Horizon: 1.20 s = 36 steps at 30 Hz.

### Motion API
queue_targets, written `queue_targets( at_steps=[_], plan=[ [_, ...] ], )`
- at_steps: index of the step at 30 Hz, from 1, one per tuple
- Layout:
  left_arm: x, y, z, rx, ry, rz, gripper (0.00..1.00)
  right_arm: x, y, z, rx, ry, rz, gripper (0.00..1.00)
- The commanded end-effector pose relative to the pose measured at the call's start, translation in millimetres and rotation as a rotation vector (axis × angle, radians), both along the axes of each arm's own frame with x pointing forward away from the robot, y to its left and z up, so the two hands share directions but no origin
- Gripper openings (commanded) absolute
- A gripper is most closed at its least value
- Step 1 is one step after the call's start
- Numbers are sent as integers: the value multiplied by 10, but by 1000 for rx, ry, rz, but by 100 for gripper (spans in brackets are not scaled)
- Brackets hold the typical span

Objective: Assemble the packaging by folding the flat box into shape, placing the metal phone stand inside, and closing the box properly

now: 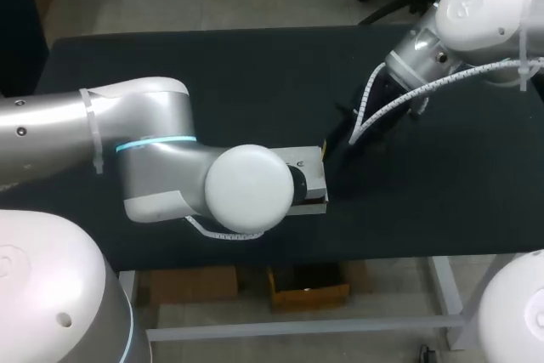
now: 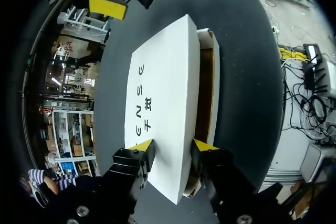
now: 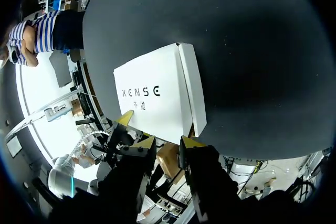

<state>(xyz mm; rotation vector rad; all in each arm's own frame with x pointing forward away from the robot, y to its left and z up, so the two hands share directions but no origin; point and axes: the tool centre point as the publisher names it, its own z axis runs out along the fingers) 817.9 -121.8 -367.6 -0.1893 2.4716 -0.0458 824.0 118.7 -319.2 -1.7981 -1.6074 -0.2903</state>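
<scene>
A white box [image 1: 311,174] with dark lettering lies near the table's front edge. In the left wrist view its lid [image 2: 163,103] stands slightly raised, and the brown inside [image 2: 206,93] shows along one side. My left gripper [image 2: 172,146] straddles the box's near end, one yellow tip against each side, part open. In the head view the left wrist covers this gripper. My right gripper [image 1: 333,149] hangs at the box's far end, open, nothing between its fingers [image 3: 168,141]; the box [image 3: 157,93] lies just ahead of it. No phone stand shows in any view.
The black table [image 1: 212,74] stretches wide behind and to both sides of the box. The table's front edge [image 1: 340,257] runs close beside the box. My left forearm [image 1: 153,155] lies across the table's left half.
</scene>
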Motion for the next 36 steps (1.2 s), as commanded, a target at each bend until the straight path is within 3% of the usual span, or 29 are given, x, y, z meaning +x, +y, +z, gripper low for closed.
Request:
queue_targets(
  at_steps=[1, 5, 13, 36],
  plan=[
    [-8, 6, -22, 1, -4, 0, 46, -44, 18, 18, -3, -12, -2, 18],
    [-9, 5, -18, 4, -4, -2, 47, -62, 52, 6, -5, -16, 8, 0],
    [-11, 3, -21, 10, 0, 0, 46, -145, 180, -40, -6, -44, 56, 0],
    [-21, 1, -19, 3, -3, -1, 47, -174, 254, -297, 1, -7, 90, 0]
  ],
)
